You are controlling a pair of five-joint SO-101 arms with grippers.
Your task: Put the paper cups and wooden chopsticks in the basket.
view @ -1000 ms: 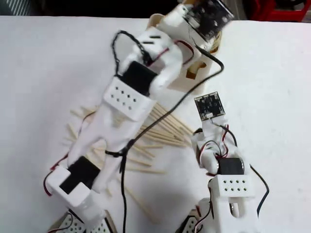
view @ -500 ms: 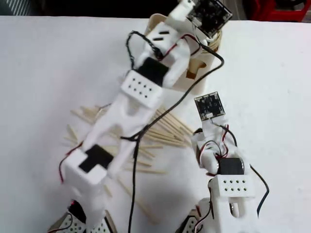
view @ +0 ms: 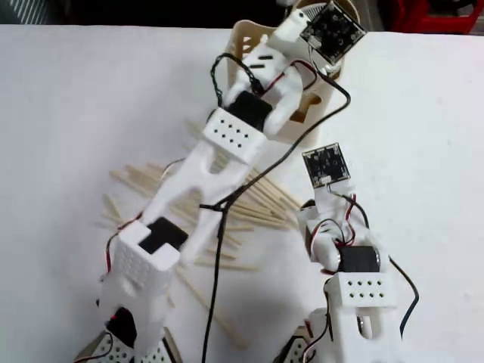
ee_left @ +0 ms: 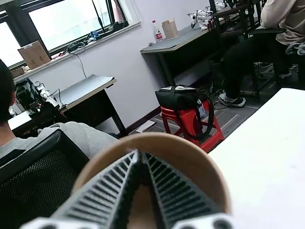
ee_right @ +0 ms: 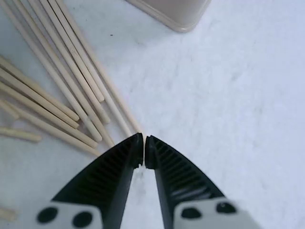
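- Two arms over a white table [view: 76,91] in the high view: left arm [view: 204,166] stretched on a slant from the near edge to the tan basket [view: 246,34] at the far side, wrist end hanging over the basket; right arm [view: 355,280] folded low at the near right, well short of the basket.
- Same view: wooden chopsticks [view: 265,215] scattered loose on the table between the two arms, some lying under the left arm, the nearest ends close to the basket's front wall.
- Left wrist view: left gripper [ee_left: 139,160] raised and looking out across the room, ribbed fingers pressed almost together and pinching the wall of a brown paper cup [ee_left: 190,157]; cup rim arching round behind the fingers, mouth toward the camera. Beyond the cup, a strip of the white table, then a red stool [ee_left: 190,126] with a black bag [ee_left: 183,98] on top.
- Right wrist view: right gripper [ee_right: 144,151] pointed down at bare table, fingertips touching and nothing between them. Chopstick ends just beside the tips, the rest fanned away in a loose sheaf; rounded corner of the basket [ee_right: 176,12] farther ahead, apart from the gripper.
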